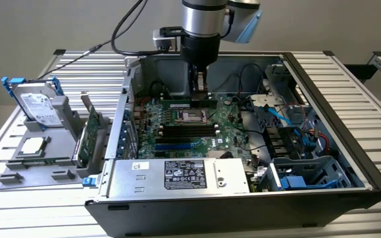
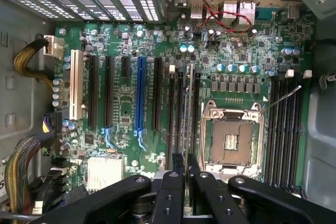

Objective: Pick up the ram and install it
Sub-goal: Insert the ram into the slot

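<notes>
One ram [image 1: 188, 104] in one gripper [image 1: 200, 96], over one motherboard [image 1: 157, 144].

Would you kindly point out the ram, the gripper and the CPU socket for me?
the ram [image 1: 177, 104], exterior view, green board face.
the gripper [image 1: 200, 95], exterior view, between its fingertips.
the CPU socket [image 2: 233, 140], wrist view, socket centre.

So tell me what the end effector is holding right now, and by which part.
The end effector holds the ram, pinched between its fingers along the upper long edge, off mid-length, towards one end.
</notes>
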Robot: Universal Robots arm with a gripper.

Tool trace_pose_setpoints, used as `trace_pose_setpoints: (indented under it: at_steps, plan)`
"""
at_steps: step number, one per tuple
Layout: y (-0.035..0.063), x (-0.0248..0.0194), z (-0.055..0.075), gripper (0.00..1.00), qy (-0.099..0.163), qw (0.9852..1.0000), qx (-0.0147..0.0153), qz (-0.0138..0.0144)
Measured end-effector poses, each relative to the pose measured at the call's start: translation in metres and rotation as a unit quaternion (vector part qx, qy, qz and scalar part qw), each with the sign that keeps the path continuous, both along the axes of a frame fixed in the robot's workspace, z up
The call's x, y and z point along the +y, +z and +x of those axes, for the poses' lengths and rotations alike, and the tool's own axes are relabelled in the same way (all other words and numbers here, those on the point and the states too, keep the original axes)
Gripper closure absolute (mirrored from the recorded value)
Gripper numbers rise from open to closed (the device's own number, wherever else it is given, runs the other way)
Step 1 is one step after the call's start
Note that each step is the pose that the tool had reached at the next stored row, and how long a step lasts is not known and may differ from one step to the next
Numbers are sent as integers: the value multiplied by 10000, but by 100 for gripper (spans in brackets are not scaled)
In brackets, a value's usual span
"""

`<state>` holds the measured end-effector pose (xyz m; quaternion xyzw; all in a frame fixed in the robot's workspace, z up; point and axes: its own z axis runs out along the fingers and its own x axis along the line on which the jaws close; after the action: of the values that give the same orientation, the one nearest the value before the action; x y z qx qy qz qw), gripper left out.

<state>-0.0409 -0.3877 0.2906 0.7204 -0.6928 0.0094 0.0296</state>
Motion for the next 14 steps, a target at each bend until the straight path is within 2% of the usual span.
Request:
trace_pose_setpoints:
  at_steps: [14]
  plan:
    - [-255, -29, 24, 86, 10, 10000, 0, 0]
